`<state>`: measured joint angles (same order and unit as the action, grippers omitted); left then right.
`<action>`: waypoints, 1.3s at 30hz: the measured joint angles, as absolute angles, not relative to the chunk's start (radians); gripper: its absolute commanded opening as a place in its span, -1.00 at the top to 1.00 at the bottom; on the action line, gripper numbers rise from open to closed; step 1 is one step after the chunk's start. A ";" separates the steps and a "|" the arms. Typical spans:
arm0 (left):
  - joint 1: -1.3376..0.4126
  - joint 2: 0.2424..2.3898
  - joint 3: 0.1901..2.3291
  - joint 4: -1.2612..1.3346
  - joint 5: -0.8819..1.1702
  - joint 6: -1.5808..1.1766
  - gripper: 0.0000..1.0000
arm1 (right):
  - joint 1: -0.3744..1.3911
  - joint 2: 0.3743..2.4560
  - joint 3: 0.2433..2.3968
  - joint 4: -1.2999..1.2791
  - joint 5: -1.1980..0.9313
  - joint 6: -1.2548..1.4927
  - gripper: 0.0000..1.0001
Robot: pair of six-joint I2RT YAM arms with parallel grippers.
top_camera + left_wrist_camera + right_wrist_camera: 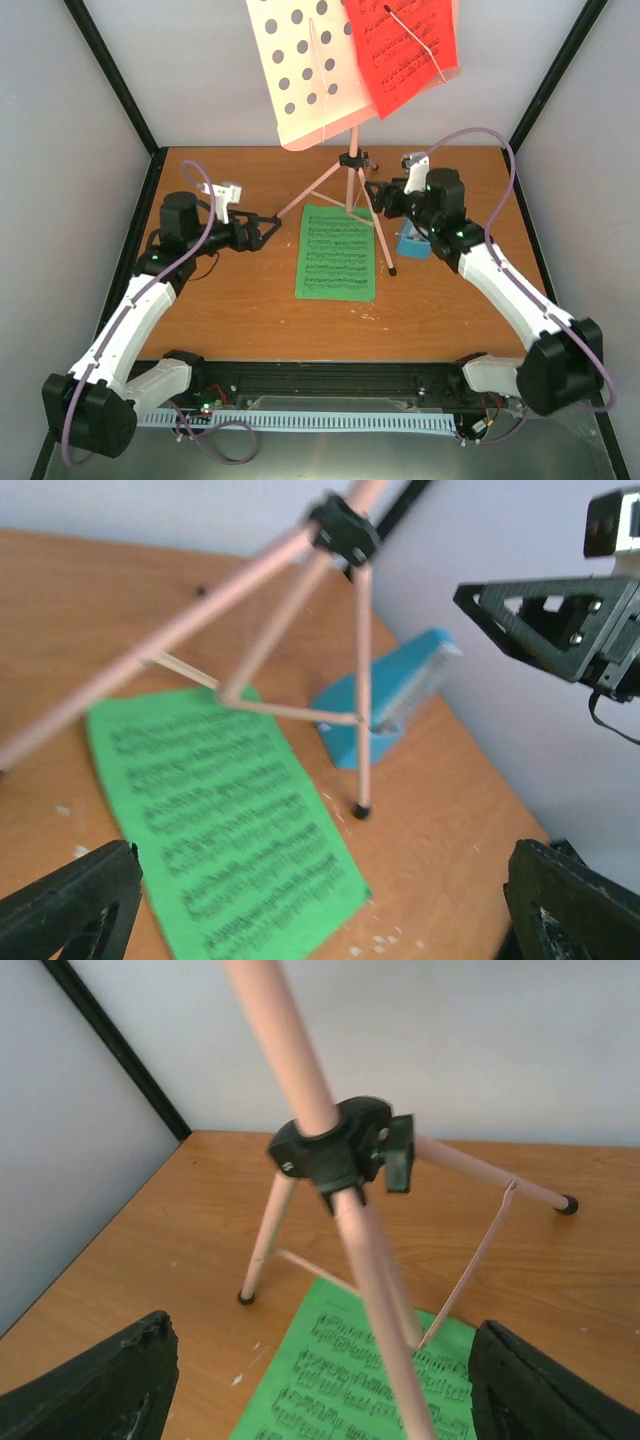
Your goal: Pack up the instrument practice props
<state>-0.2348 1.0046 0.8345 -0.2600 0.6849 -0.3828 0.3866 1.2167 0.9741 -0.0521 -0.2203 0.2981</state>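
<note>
Top external view puts the pink music stand [345, 185] upright at the far middle of the table [220, 310]. Its three legs are spread and its hole-punched desk [300, 70] rises to the top edge of the picture. A red sheet-music page [405, 50] rests on the desk's right half with a thin rod across it. The green page [337, 252] lies flat on the table in front of the stand, its right edge just beside the foot of the front leg. The blue metronome [410, 245] sits on the table just right of that leg, partly hidden under the right wrist. In the blurred left wrist view [385, 705] it looks tipped, though I cannot say for certain.

From the near right corner the right arm reaches forward and left, elbow bent. The right gripper [372, 195] points at the legs just below the black collar [352, 158]. Its own camera shows the claw [320, 1335] spread wide with one pink leg running between the fingers, neither finger touching it.

From the near left corner the left arm stretches forward with its wrist level. The left gripper [272, 228] aims right, near the left leg's foot and the green page's left edge. Its claw [320, 855] is fully spread and holds nothing.
</note>
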 measured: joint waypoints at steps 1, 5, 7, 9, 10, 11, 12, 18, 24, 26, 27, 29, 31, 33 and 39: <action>-0.212 1.005 0.844 -0.260 0.681 -0.374 -0.99 | 0.377 1.251 0.992 -0.043 -0.227 0.290 -0.51; -0.139 1.003 0.859 -0.254 0.637 -0.328 -0.99 | 0.348 1.377 1.024 -0.002 -0.250 0.266 -0.45; -0.129 1.002 0.859 -0.251 0.597 -0.299 -0.99 | 0.345 1.427 1.024 -0.003 -0.256 0.244 -0.43; -0.129 0.998 0.859 -0.244 0.565 -0.274 -0.99 | 0.345 1.470 1.020 -0.002 -0.272 0.217 -0.41; -0.129 0.993 0.856 -0.233 0.550 -0.263 -0.99 | 0.345 1.481 1.016 -0.002 -0.279 0.207 -0.39; -0.129 0.989 0.852 -0.224 0.541 -0.254 -0.99 | 0.345 1.493 1.009 -0.001 -0.295 0.193 -0.35; -0.129 0.983 0.846 -0.215 0.530 -0.246 -0.99 | 0.345 1.504 1.003 -0.001 -0.313 0.180 -0.31; -0.129 0.984 0.812 -0.200 0.492 -0.215 -0.99 | 0.345 1.545 0.995 -0.003 -0.381 0.114 0.29; -0.129 0.987 0.812 -0.197 0.471 -0.195 -0.99 | 0.340 1.547 0.972 0.012 -0.369 0.083 0.59; -0.129 0.987 0.812 -0.196 0.470 -0.191 -0.99 | 0.340 1.547 0.953 0.022 -0.362 0.078 0.66; -0.129 0.988 0.812 -0.196 0.470 -0.190 -0.99 | 0.340 1.547 0.945 0.026 -0.358 0.073 0.72; -0.129 0.990 0.812 -0.196 0.468 -0.188 -0.99 | 0.342 1.541 0.932 0.045 -0.354 0.062 0.87; -0.129 0.990 0.812 -0.196 0.465 -0.186 -0.99 | 0.351 1.528 0.914 0.059 -0.348 0.039 0.94; -0.129 0.990 0.812 -0.196 0.462 -0.184 -0.99 | 0.370 1.497 0.883 0.065 -0.311 0.045 0.95; -0.129 0.990 0.810 -0.196 0.457 -0.180 -0.99 | 0.428 1.343 0.761 0.042 -0.159 0.109 0.94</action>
<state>-0.1291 0.9901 0.8104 -0.1955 0.4572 -0.1802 0.4282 1.3426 0.7609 0.0418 -0.1593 0.1085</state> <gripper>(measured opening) 0.995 0.120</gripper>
